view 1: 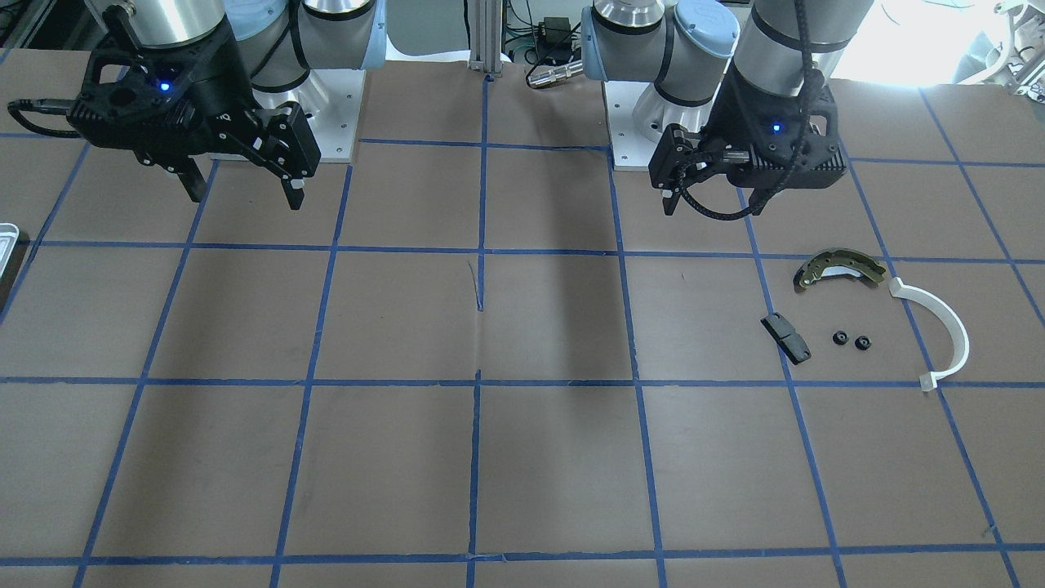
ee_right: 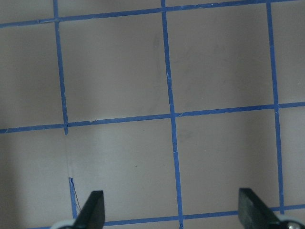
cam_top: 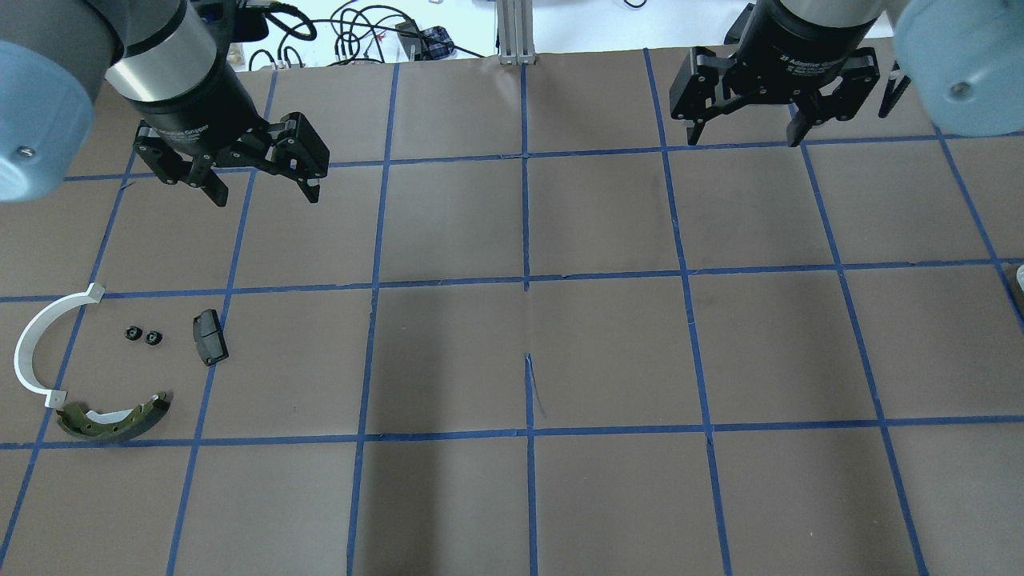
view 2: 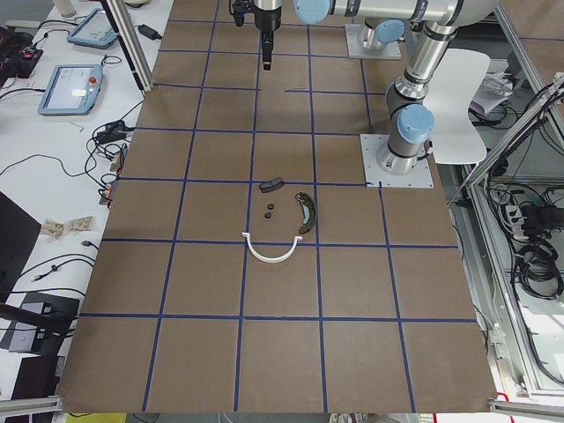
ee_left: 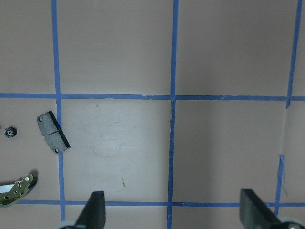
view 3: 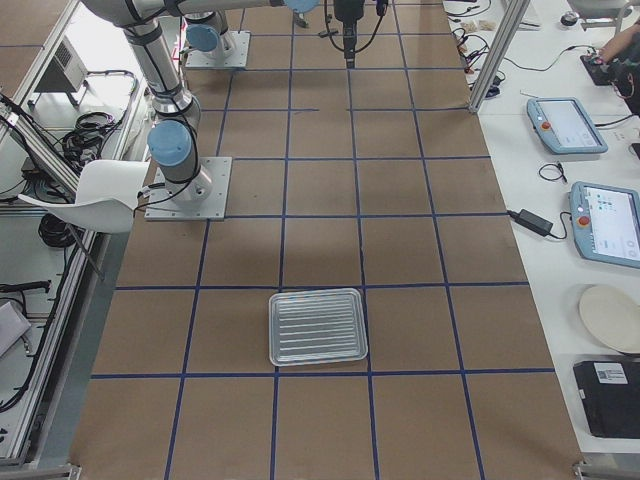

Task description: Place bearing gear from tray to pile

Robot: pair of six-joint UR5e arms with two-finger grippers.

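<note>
Two small black bearing gears [view 1: 839,337] [cam_top: 132,333] lie on the table inside the pile, between the black block [view 1: 785,337] [cam_top: 210,337], the olive brake shoe [view 1: 837,268] [cam_top: 112,420] and the white plastic arc [view 1: 947,327] [cam_top: 32,344]. The pale tray [view 3: 318,326] lies at the table's other end, and I see no part in it. My left gripper [cam_top: 266,194] [ee_left: 174,212] is open and empty, high above the table beside the pile. My right gripper [cam_top: 744,138] [ee_right: 172,210] is open and empty, high over bare table.
The brown table carries a blue tape grid [cam_top: 526,280]. The arm base plates [view 1: 326,122] stand at the robot's edge. Only a corner of the tray [view 1: 6,237] shows in the front view. Tablets and cables [view 3: 570,125] lie on a side bench.
</note>
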